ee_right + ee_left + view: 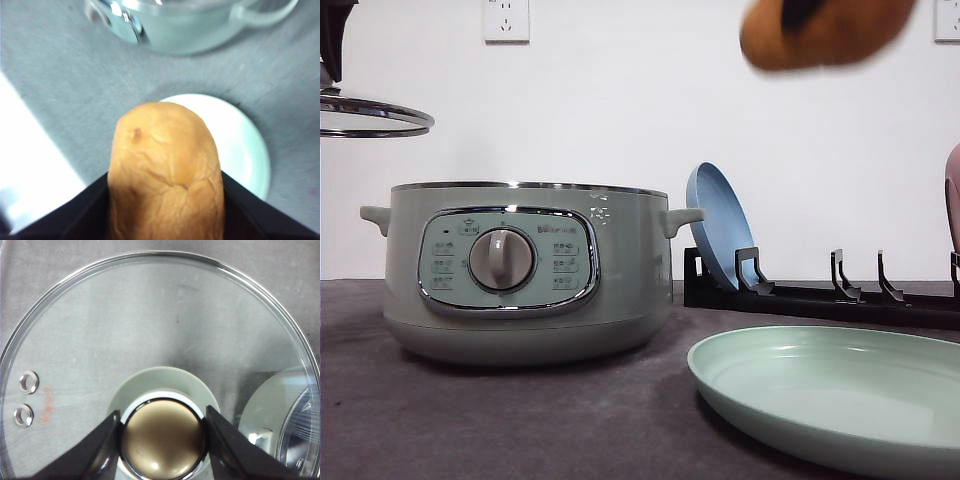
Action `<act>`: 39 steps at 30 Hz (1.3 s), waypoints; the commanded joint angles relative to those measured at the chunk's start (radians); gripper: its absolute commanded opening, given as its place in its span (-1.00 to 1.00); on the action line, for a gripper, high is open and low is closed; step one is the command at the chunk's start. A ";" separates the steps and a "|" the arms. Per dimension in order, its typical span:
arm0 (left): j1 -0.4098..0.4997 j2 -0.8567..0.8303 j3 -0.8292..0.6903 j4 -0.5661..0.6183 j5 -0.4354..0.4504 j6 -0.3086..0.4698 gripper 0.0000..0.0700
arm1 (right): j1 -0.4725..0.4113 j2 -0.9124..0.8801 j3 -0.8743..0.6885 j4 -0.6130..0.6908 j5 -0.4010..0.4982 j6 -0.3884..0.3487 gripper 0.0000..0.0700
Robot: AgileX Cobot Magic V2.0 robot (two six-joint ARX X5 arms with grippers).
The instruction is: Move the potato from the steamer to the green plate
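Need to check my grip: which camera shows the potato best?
Right wrist view: the potato is sharp and close, clamped in the right hand. The front view catches it blurred and cropped at the top edge.

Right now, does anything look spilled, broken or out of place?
Nothing stands out. The glass lid is off the steamer, held by its knob, and the potato is gripped high over the green plate.

Staged kitchen test bench: steamer [525, 275] at nine o'clock, dish rack [820, 295] at three, on grey cloth-covered table [520, 420], bare white wall [650, 100] with sockets [506, 20].
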 commanded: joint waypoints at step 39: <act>0.003 -0.022 0.042 0.037 0.001 -0.032 -0.99 | -0.074 0.098 -0.631 0.739 -0.006 0.234 -0.29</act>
